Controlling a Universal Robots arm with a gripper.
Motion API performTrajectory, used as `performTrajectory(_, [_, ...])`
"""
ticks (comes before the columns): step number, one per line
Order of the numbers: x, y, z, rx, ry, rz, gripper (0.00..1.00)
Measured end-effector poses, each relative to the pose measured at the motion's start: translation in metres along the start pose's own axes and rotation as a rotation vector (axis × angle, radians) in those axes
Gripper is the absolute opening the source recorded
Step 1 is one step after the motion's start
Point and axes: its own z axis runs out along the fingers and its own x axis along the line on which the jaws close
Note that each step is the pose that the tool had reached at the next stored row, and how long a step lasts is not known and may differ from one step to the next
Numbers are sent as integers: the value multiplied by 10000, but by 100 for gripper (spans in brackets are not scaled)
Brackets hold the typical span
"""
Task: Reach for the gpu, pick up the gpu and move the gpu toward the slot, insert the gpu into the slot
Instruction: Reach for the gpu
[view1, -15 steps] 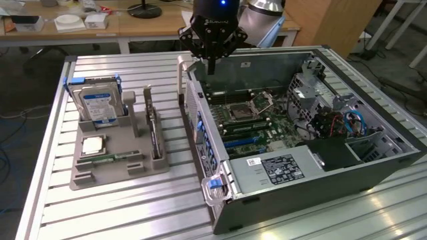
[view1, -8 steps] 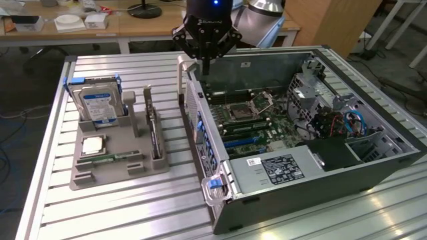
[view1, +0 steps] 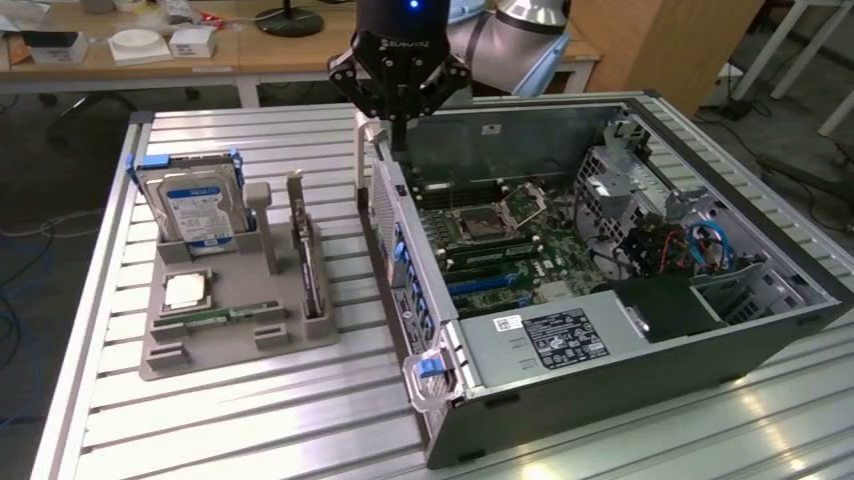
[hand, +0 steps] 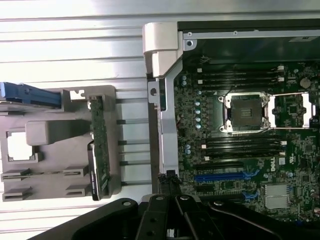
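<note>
Grey holder with gpu, drive alongside

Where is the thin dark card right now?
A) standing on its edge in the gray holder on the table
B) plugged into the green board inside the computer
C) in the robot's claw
A: the gpu stands on edge in the gray holder, apart from the gripper above the computer case.

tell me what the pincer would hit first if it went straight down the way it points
Most likely the computer case's side wall, right under the shut pincer. Depth is unclear, so it might reach the motherboard beside it.
</note>
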Motion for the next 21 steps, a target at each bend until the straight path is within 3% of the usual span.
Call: performTrajectory(21, [358, -27, -10, 0, 0, 0, 10])
